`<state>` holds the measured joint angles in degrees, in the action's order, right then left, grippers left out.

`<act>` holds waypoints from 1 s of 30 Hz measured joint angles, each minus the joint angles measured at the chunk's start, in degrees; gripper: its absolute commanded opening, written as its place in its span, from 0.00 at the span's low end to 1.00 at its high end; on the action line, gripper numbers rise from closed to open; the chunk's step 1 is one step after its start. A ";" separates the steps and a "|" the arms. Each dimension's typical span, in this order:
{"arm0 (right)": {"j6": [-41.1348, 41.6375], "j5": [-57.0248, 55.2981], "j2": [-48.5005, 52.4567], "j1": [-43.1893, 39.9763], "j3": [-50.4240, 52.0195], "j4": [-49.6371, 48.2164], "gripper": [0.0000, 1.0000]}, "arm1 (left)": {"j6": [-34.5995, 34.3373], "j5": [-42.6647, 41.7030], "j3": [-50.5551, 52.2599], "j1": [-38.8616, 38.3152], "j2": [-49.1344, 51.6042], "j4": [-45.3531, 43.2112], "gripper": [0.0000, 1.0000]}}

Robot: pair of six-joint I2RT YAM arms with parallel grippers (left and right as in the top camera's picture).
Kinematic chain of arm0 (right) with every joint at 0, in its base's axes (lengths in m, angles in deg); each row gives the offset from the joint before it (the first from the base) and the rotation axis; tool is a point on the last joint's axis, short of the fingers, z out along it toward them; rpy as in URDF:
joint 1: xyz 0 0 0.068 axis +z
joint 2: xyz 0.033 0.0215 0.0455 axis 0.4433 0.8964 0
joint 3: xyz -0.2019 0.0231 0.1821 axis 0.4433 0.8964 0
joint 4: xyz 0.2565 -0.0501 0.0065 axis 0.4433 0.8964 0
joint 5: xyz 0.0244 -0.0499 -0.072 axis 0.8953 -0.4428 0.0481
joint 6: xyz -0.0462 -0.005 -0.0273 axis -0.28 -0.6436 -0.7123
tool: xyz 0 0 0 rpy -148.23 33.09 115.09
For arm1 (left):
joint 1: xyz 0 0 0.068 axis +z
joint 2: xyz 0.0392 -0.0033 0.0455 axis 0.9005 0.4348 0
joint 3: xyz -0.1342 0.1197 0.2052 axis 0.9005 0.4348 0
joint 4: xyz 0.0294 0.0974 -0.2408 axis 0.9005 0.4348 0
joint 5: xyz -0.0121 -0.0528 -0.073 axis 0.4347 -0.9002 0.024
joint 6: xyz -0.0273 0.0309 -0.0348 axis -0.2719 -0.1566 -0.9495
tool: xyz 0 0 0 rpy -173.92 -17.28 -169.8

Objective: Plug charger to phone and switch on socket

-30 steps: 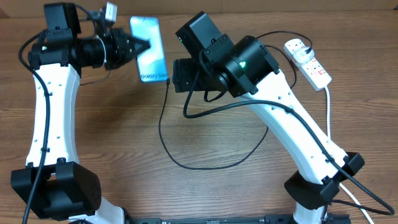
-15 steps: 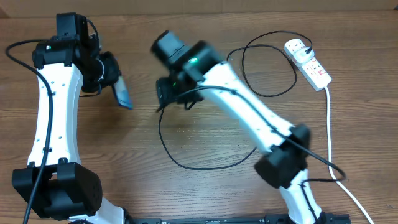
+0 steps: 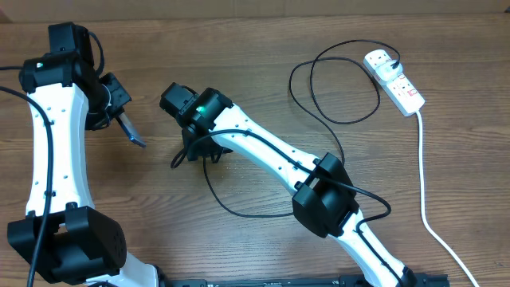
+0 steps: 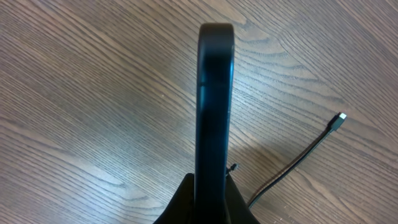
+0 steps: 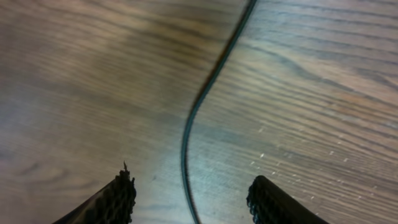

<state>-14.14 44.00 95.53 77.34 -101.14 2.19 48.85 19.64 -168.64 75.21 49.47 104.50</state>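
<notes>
Now the left gripper (image 3: 118, 116) clamps the phone (image 3: 132, 134) edge-on at the left of the overhead frame; a second ago it held the phone screen-up near top centre. The right gripper (image 5: 196, 202) has swung from top centre to left of centre. Its jaws stand apart above the charger (image 5: 185, 149) cable without touching it. The socket (image 3: 394, 80) lies unmoved at upper right.

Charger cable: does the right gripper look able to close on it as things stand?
Not yet: the right gripper hangs open too high over the charger cable, which runs beneath its fingers on the table; nothing blocks it.
</notes>
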 measured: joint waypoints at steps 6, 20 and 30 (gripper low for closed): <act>1.60 -0.39 3.65 0.61 0.00 0.90 0.56 | -0.17 -0.04 0.00 0.00 0.00 -0.02 0.04; 3.10 -0.57 7.10 4.83 1.27 0.28 0.25 | -0.17 -0.07 0.00 0.00 0.00 0.20 0.04; 4.28 -0.28 5.49 4.50 5.79 2.45 0.04 | -0.17 -0.07 0.00 0.00 0.00 0.20 0.04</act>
<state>-9.86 43.71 101.02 81.84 -95.34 4.64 48.67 19.58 -168.64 75.21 49.47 104.69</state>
